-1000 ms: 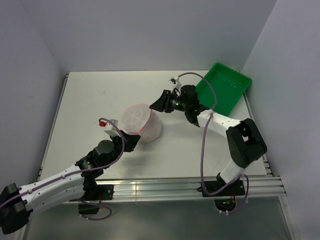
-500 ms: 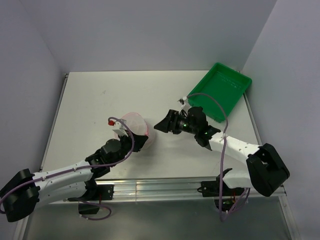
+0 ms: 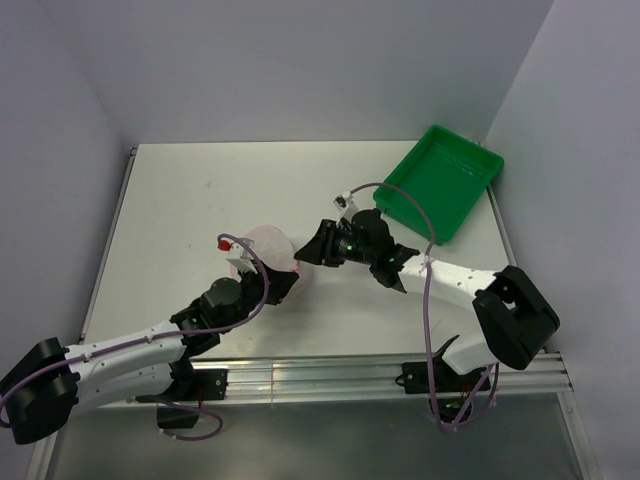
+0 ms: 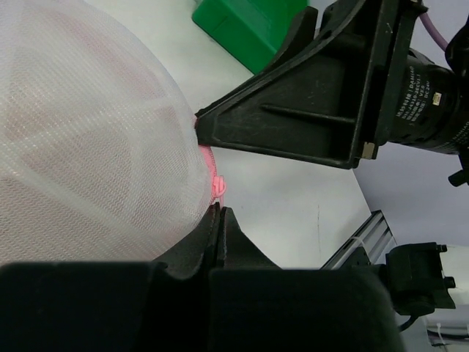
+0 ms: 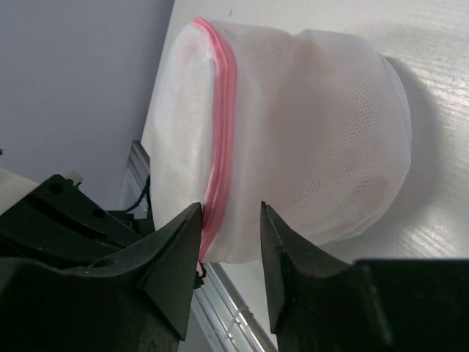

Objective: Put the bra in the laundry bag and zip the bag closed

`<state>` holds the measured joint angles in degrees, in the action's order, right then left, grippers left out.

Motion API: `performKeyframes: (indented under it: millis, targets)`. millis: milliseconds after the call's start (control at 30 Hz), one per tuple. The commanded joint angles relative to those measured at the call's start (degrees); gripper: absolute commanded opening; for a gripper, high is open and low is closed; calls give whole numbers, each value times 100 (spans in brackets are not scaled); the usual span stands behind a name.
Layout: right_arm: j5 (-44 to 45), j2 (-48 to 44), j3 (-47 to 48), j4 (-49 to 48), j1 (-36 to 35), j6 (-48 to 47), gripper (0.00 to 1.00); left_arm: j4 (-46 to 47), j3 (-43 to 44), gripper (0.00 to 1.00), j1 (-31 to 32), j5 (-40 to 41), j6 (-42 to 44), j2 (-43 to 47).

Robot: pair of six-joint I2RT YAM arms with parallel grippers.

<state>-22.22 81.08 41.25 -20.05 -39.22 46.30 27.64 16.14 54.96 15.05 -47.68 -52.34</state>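
The laundry bag, a white mesh pod with pink zipper trim, sits at mid table. A dim peach tint shows through the mesh; the bra's shape cannot be made out. My left gripper is at the bag's near right side, shut on the pink zipper pull. My right gripper is open at the bag's right side. In the right wrist view its fingertips stand either side of the bag's lower edge, one by the zipper line.
A green plastic tray lies at the back right, behind the right arm. Walls close in the table on the left, back and right. An aluminium rail runs along the near edge.
My right gripper has swung toward the near edge at the bag's right side. My left gripper has shifted right along the bag's near side, and the bag turned slightly.
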Motion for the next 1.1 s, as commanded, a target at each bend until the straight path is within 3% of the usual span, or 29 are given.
performKeyframes:
  millis: [0,200,233,333,600,1067]
  targets:
    - [-2,83,427,-87,-68,-34,43,260,240,0,24,-169,22,-5]
    - [-204,171,533,-192,-68,19,31,190,240,0,24,-169,66,39]
    - [-256,198,541,-209,-68,28,14,172,240,0,24,-178,66,31]
    - [-292,233,585,-218,-59,80,0,84,249,0,24,-152,57,48]
    - [-380,303,717,-236,361,72,0,-346,196,0,24,-46,31,373]
    - [-924,1059,1473,186,1101,-631,0,-3281,231,0,24,1324,-180,2095]
